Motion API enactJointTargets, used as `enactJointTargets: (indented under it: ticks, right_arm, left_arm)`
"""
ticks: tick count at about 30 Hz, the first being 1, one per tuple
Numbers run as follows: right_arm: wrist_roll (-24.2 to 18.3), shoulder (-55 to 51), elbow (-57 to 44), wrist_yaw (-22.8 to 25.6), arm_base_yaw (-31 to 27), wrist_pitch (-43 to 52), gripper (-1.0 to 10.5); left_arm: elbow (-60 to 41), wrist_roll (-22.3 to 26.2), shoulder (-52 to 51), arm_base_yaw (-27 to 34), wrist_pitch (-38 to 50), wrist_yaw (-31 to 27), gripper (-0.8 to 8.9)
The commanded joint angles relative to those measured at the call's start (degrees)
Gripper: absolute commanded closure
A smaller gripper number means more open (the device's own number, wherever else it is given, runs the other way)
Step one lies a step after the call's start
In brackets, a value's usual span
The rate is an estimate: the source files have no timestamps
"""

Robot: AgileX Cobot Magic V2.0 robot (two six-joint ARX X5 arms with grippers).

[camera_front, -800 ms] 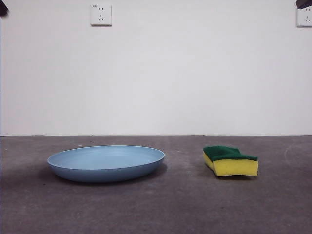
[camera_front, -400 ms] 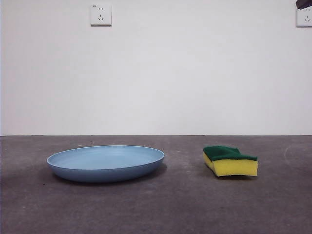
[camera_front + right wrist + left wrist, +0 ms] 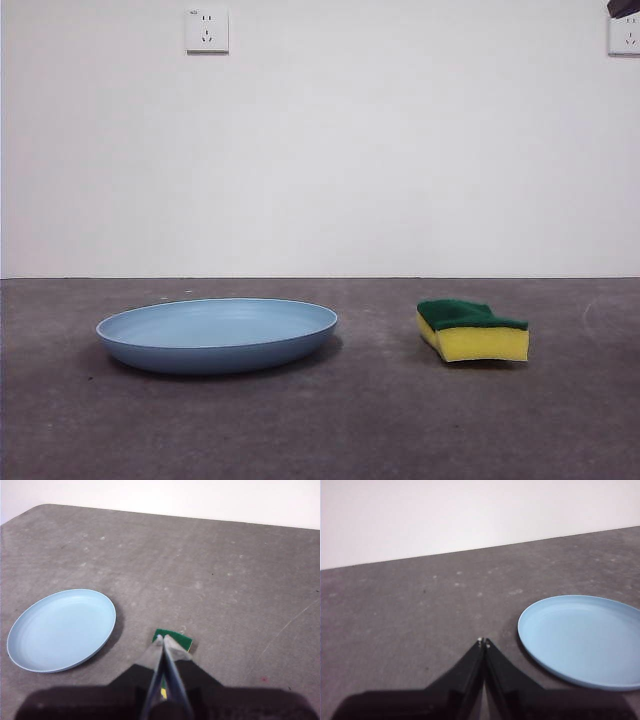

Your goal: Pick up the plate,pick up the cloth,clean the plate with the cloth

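Observation:
The light blue plate (image 3: 217, 334) lies flat on the grey table at the left of the front view. The cloth, a yellow sponge with a green top (image 3: 472, 329), lies to its right, apart from it. My left gripper (image 3: 484, 642) is shut and empty, above the table beside the plate (image 3: 585, 637). My right gripper (image 3: 163, 639) is shut and empty, held high over the sponge (image 3: 175, 639), which its jaws partly hide; the plate (image 3: 61, 629) also shows there. In the front view only a black tip of one arm (image 3: 622, 8) shows at the top right corner.
A white wall stands behind the table with a socket (image 3: 207, 30) at upper left and another (image 3: 625, 35) at upper right. The table's rounded far corner (image 3: 42, 507) shows in the right wrist view.
The black arm tip at the front view's top left corner has gone out of view. The plate has not moved. The sponge has not moved.

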Motion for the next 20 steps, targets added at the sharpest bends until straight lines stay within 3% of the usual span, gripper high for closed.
enactJointTargets:
  ticks: [1,20]
  right_arm:
    - [0.6,-0.1,-0.3,0.2,0.1,0.6,9.5]
    - [0.6,-0.1,-0.3,0.2,0.1,0.5,9.5]
  left_arm:
    - [-1.6,-1.2,-0.3,0.9,0.7,0.0,8.17]
    - [-1.8,-2.7,-0.2,1.8,-2.1,0.0,8.17]
